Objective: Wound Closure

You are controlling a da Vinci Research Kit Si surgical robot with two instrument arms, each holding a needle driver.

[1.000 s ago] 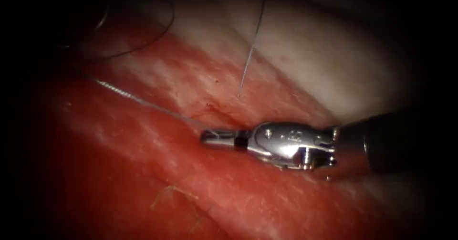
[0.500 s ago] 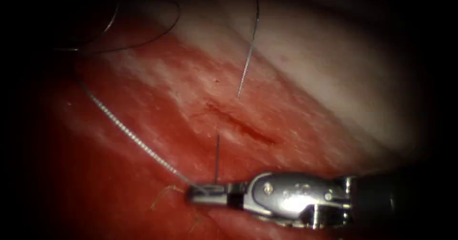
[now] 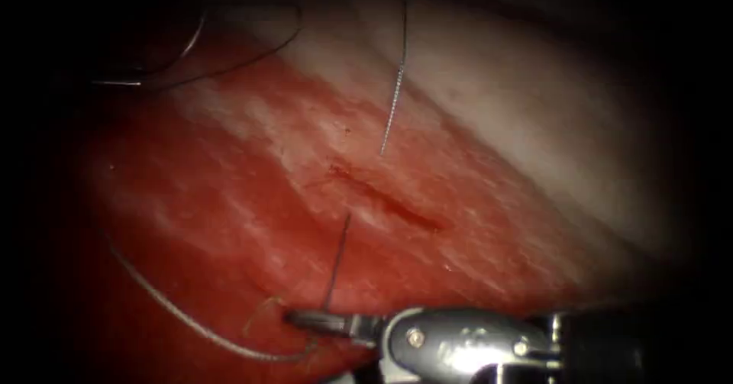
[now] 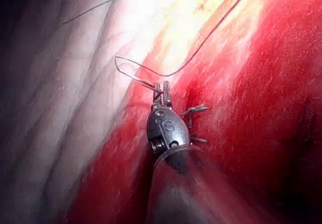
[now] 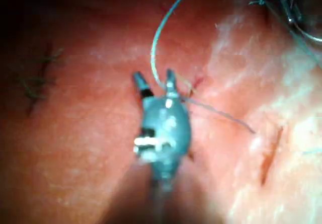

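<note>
- Count, endoscope view: one cut (image 3: 389,201) in the tissue (image 3: 229,201), running diagonally at mid-frame. Red tissue (image 3: 153,277) covered the lower left half; the upper right was pale.
- Thread lengths counted there, four groups:
  - one upright strand (image 3: 393,101) above the cut, its lower end just above the cut's upper end;
  - one short dark strand (image 3: 337,258) from just below the cut down to the tool;
  - one slack thread (image 3: 191,319) curving along the lower left;
  - thin dark strands (image 3: 229,63) at upper left.
- One tuft of cut ends of thread (image 3: 263,308) lay just left of the tool tip.
- Right end effector (image 5: 153,77): jaws spread apart and released. The slack thread ran up between them, unclamped. In the endoscope view it lay along the bottom edge, below the cut and well apart from it.
- Left end effector (image 4: 162,86): clenched on the curved needle, whose thread looped away from its tips. Two knotted tufts sat just beside it.
- Room: bare tissue lay between the right tool and the cut, crossed by the short dark strand alone. There was no margin below the tool.
</note>
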